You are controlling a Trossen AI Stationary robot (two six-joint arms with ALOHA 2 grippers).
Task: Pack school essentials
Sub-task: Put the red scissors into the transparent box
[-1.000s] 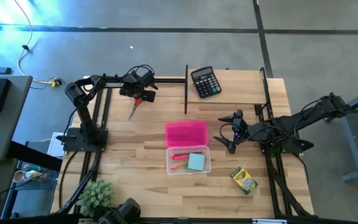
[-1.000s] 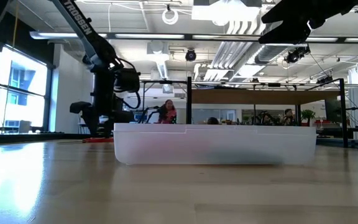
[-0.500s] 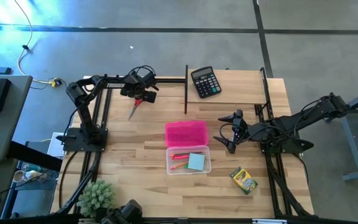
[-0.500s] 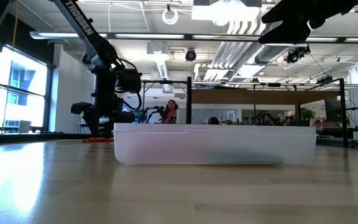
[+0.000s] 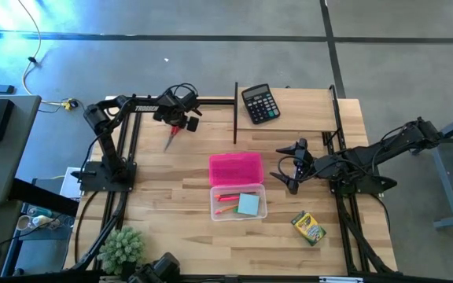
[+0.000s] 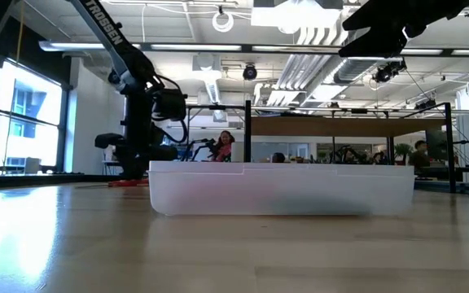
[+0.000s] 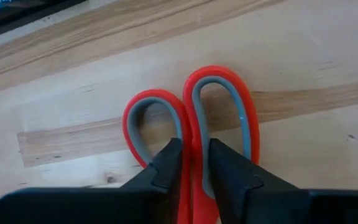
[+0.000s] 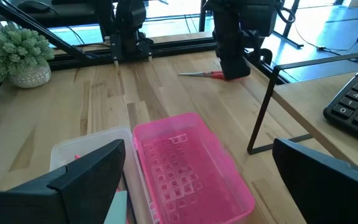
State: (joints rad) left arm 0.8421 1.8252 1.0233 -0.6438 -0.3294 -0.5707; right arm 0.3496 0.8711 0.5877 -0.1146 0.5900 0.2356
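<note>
A: What is cut off in the left wrist view?

B: The scissors (image 7: pixel 191 134): only the red handles show, the blades run off the bottom edge.

A: And in the low view?

B: The bin (image 6: pixel 282 189) hides its contents behind a frosted wall. The right gripper (image 6: pixel 374 39), upper right, is cropped by the top edge.

A: The high view?

B: Items in the bin are small, but red pens and a blue pad can be made out.

A: Entry one, bench (image 5: pixel 171 185), far left part?
B: Scissors (image 5: pixel 171 135), under the left pincer (image 5: pixel 181 122); calculator (image 5: pixel 259 103) far right of them.
A: Centre?
B: Lid (image 5: pixel 236 167); clear tray (image 5: pixel 238 202) just in front, touching. Right pincer (image 5: pixel 287 167) beside the lid's right.
A: Front edge?
B: Crayon box (image 5: pixel 308 228) right; plant ball (image 5: pixel 122 247) at the left corner.
</note>
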